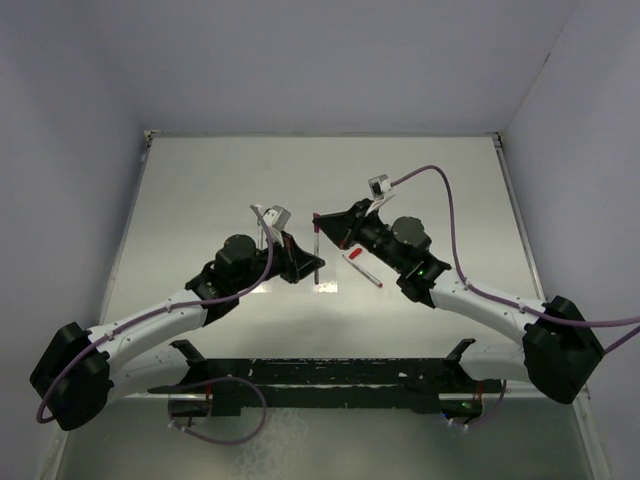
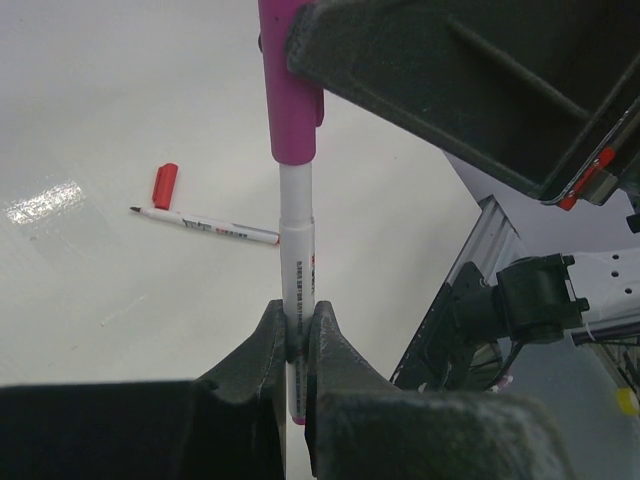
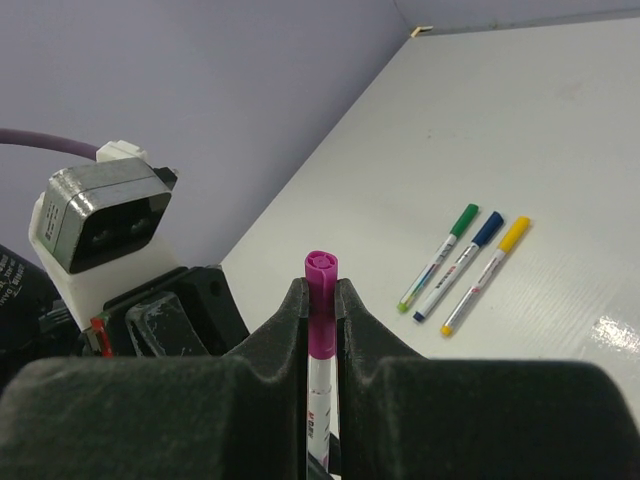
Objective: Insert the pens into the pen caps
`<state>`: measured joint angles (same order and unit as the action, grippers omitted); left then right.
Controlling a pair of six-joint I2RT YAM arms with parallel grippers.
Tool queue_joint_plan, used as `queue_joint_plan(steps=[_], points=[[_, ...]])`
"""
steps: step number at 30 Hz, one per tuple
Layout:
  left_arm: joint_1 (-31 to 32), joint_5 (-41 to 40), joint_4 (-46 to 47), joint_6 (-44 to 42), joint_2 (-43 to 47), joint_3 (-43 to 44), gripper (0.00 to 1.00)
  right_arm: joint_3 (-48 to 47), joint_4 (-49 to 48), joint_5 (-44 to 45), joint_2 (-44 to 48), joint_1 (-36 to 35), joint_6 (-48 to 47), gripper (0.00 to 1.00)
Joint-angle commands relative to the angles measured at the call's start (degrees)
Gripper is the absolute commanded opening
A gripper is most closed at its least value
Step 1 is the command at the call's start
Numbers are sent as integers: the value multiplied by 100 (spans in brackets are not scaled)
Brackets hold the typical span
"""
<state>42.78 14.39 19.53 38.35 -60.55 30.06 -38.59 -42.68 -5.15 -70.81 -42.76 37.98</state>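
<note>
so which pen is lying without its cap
The red pen, lying alone, tip bare, the red cap loose beside it. The green pen, blue pen and yellow pen lie capped; the purple pen is held, its cap only partway on.

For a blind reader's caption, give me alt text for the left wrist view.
The left gripper clamps a white pen upright, its top inside a purple cap held by the right gripper. Behind it on the table, an uncapped pen lies near a red cap.
</note>
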Motion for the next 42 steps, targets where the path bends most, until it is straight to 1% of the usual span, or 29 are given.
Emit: queue_joint_plan(steps=[1, 7, 11, 18, 21, 28, 32, 42], points=[[11, -99, 352, -24, 110, 98, 0, -5, -202, -100, 44, -57, -92, 0], [11, -224, 608, 86, 158, 99, 0, 150, -289, -218, -53, -164, -62, 0], [0, -360, 980, 143, 251, 52, 0, 207, -268, -404, -172, -204, -71, 0], [-59, -437, 1610, 131, 243, 60, 0, 140, 88, -650, -451, -364, -257, 0], [-211, -348, 1655, 157, 128, 151, 0, 71, 381, -488, -516, -498, -403, 0], [-644, -121, 1751, 213, -47, 305, 0, -227, 1445, 230, -676, -722, -677, 0], [-806, -39, 1751, 193, -118, 444, 0, -258, 1698, 421, -791, -787, -689, 0], [-958, -83, 1642, -34, -381, 771, 0, -522, 2218, 696, -1258, -1094, -735, 0]])
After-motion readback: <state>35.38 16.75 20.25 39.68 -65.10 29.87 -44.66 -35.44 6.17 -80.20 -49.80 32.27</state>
